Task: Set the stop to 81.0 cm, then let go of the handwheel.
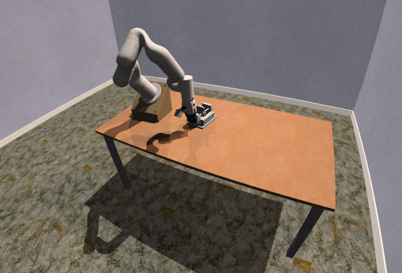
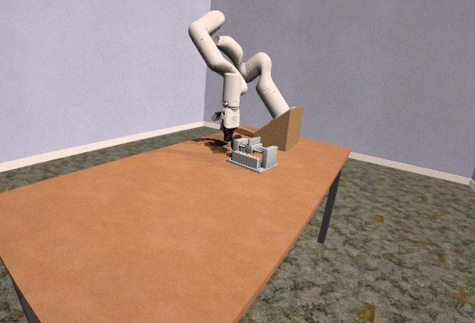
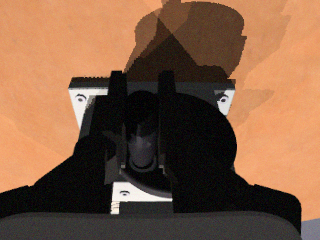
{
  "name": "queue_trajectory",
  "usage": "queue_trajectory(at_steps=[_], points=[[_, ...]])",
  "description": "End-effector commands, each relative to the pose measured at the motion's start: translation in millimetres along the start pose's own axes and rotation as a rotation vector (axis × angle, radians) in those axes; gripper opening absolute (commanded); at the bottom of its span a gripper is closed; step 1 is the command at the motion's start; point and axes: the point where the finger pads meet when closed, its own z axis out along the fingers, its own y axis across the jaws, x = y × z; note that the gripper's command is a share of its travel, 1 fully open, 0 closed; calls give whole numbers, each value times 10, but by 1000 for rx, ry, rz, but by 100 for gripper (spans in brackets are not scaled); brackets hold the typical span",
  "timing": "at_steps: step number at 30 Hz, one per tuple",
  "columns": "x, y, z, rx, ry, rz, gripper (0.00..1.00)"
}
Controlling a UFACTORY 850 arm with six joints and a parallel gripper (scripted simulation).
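Note:
A grey stop device (image 1: 207, 119) (image 2: 245, 160) sits on the table, with two end blocks, rods and a base plate. Its sliding stop (image 2: 253, 145) stands between the end blocks, nearer the handwheel end in the exterior view. The scale is too small to read. The black handwheel (image 2: 232, 141) (image 3: 207, 137) is at the end of the device by the arm. My gripper (image 1: 192, 122) (image 2: 228, 137) (image 3: 142, 91) points down and is shut on the handwheel's handle (image 3: 142, 150), which shows between the fingers in the wrist view. The fingers hide part of the wheel.
The wooden table (image 1: 266, 143) (image 2: 133, 215) carries the device near its back edge. The arm's wedge-shaped brown base (image 1: 151, 112) (image 2: 286, 131) stands close to the device. The arm arches above the table.

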Motion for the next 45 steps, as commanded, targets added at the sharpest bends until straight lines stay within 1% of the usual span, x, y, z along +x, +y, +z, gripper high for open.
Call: queue_trajectory(at_steps=[1, 22, 34, 45], points=[[-2, -29, 29, 0, 0, 0, 6], [-2, -84, 228, 0, 0, 0, 6], [-2, -53, 331, 0, 0, 0, 6], [-2, 34, 430, 0, 0, 0, 6]])
